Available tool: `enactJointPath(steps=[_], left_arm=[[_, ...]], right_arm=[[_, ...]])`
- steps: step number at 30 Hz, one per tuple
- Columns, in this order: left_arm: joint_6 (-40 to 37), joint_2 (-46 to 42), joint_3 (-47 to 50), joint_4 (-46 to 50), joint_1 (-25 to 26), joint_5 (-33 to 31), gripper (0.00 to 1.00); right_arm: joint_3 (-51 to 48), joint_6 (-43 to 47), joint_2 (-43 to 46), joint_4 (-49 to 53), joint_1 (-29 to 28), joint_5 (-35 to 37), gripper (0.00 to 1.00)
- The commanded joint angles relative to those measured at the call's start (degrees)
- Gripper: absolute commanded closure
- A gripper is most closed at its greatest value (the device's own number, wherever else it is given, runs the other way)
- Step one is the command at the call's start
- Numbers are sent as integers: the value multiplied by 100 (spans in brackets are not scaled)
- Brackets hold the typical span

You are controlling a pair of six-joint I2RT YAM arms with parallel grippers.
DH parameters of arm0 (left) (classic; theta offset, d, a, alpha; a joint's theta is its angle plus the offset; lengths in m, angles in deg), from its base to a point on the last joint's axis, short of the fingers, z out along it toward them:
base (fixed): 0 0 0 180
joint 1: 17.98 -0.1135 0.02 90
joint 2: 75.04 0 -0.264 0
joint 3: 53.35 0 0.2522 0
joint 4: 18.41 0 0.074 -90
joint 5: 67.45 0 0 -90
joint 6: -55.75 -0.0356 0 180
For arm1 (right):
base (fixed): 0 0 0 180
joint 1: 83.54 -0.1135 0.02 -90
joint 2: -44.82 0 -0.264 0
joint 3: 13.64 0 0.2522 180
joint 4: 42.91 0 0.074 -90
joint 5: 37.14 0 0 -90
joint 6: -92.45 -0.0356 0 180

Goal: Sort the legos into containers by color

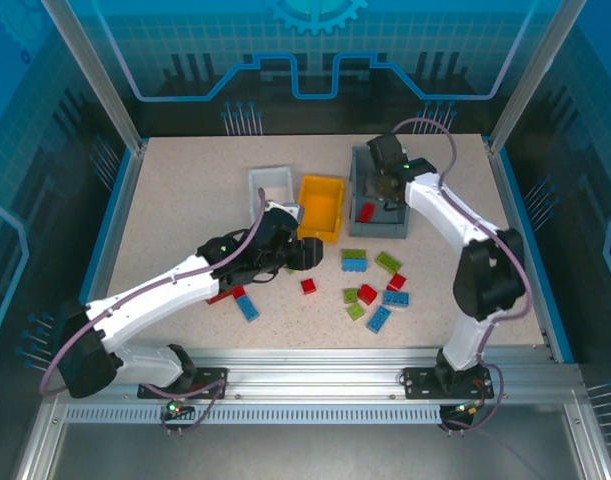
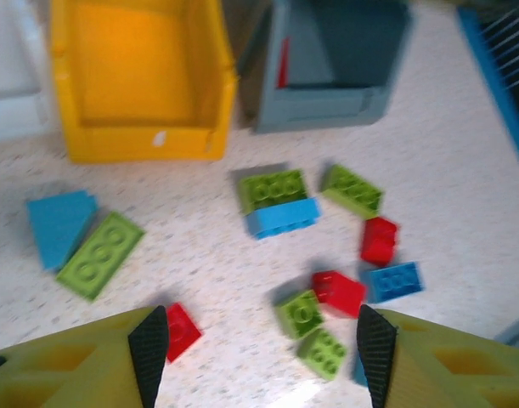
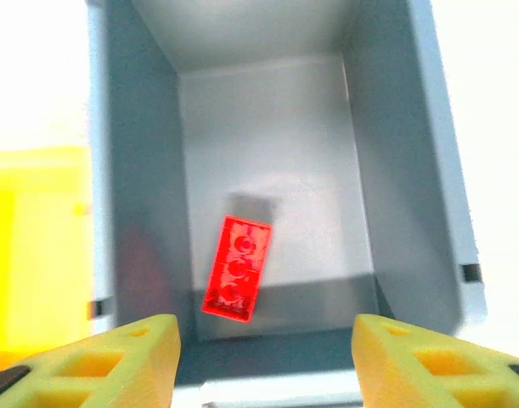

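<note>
Red, blue and lime green legos lie scattered on the table, among them a green-on-blue pair point(image 1: 354, 260) and a red one point(image 1: 308, 286). My left gripper point(image 1: 313, 258) hovers open just in front of the orange-yellow bin point(image 1: 320, 205). In the left wrist view that gripper point(image 2: 262, 353) has nothing between its fingers; a small red lego point(image 2: 181, 330) lies by the left finger and green ones point(image 2: 300, 313) nearer the right. My right gripper point(image 1: 385, 188) hangs open over the grey bin point(image 1: 368, 165). Below this gripper point(image 3: 267, 361) a red lego point(image 3: 237, 265) lies on the floor of the grey bin point(image 3: 140, 195).
The small white bin point(image 1: 270, 185) stands left of the orange-yellow one, which looks empty point(image 2: 140, 85). A blue lego point(image 1: 247, 307) and a red one point(image 1: 223, 296) lie beside my left arm. Blue rails edge the table on both sides.
</note>
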Motion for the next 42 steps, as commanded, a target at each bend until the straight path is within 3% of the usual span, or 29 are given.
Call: enactJointPath(steps=[1, 5, 9, 11, 15, 23, 32, 37, 42], left_arm=[[110, 322, 31, 572, -514, 215, 30], [-44, 864, -74, 463, -1037, 668, 24], [-146, 1809, -589, 739, -1246, 623, 23], [-120, 2194, -784, 804, -1352, 635, 23], [-78, 2765, -1034, 799, -1473, 661, 22], [-47, 3321, -1333, 682, -1526, 569, 25], [-77, 3566, -1312, 666, -1526, 444, 43], [-69, 3283, -1080, 524, -1511, 172, 62], [-104, 2591, -936, 673, -1405, -205, 65]], right_arm=[[-418, 342, 1072, -127, -421, 108, 39], [-1840, 851, 2244, -1092, -945, -761, 30], [-3029, 1038, 3019, -1803, -1381, -2144, 20], [-3492, 989, 3348, -2068, -1645, -2402, 16], [-4032, 761, 3806, -2201, -2008, -2368, 12], [-4054, 608, 3882, -2162, -2106, -2337, 14], [-3995, 531, 3811, -2176, -2122, -2254, 15], [-4024, 490, 3824, -2214, -2122, -2238, 16], [-4074, 459, 3953, -2209, -2132, -2053, 17]])
